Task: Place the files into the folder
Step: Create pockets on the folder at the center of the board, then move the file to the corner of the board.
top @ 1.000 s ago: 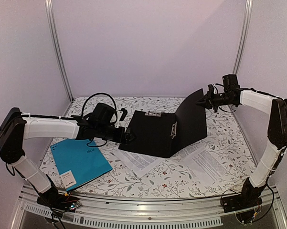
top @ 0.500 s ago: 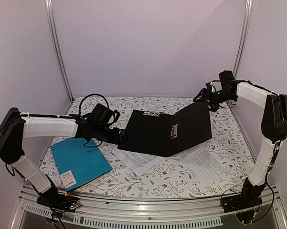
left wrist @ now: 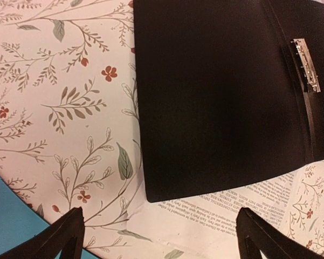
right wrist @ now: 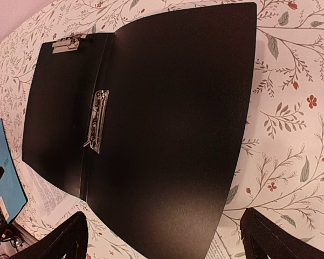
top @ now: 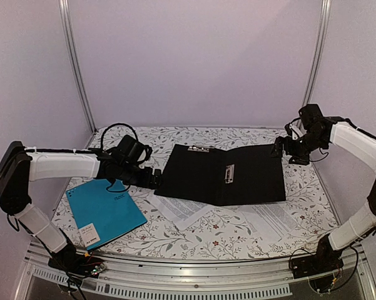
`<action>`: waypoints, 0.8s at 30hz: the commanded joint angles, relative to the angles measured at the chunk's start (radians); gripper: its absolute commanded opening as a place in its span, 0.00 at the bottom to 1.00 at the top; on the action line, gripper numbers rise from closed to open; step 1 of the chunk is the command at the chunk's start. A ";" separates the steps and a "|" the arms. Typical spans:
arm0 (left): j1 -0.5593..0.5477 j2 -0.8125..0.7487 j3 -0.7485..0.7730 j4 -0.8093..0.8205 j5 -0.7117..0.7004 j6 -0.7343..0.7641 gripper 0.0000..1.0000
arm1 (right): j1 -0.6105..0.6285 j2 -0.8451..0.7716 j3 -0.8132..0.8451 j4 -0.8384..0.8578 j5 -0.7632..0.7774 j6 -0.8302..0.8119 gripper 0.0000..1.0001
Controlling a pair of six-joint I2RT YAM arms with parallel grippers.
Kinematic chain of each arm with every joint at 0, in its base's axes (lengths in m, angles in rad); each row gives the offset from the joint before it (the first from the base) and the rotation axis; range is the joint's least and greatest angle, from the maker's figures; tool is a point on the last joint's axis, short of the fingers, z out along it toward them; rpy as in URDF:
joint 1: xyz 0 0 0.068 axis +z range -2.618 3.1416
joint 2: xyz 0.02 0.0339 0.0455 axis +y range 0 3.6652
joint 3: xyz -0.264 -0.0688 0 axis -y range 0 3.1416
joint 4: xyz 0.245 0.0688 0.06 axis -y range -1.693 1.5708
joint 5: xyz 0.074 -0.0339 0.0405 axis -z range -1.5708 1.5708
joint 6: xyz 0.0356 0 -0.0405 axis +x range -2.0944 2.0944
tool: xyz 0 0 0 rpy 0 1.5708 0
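Observation:
The black folder (top: 222, 175) lies open and flat on the flowered table, with a silver clip (top: 229, 173) at its spine. The files, white printed sheets (top: 181, 209), lie partly under its near edge, another sheet (top: 272, 215) at the near right. My left gripper (top: 155, 178) is open just off the folder's left edge; in the left wrist view it (left wrist: 159, 213) hangs over a sheet (left wrist: 242, 208) beside the folder's corner (left wrist: 221, 97). My right gripper (top: 280, 149) is open above the folder's far right corner, holding nothing; its wrist view shows the whole folder (right wrist: 167, 118).
A teal-blue folder (top: 103, 212) lies at the near left, beside my left arm. A second silver clip (right wrist: 64, 43) sits at the far edge of the folder's left cover. White frame posts and walls close the back and sides.
My right gripper opened and let go of the folder's raised right cover, which dropped flat on the table. The right arm swung right and lower. My left gripper drew back slightly left.

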 commanded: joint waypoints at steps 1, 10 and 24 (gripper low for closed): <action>0.010 0.008 0.030 0.023 0.009 -0.022 0.98 | 0.098 -0.163 -0.086 -0.058 0.160 -0.016 0.99; 0.018 0.008 0.046 0.010 -0.054 -0.036 0.98 | 0.505 -0.252 -0.210 -0.093 0.358 0.091 0.85; 0.023 -0.040 0.015 0.009 -0.035 -0.052 0.98 | 0.766 0.135 -0.203 -0.142 0.404 0.124 0.79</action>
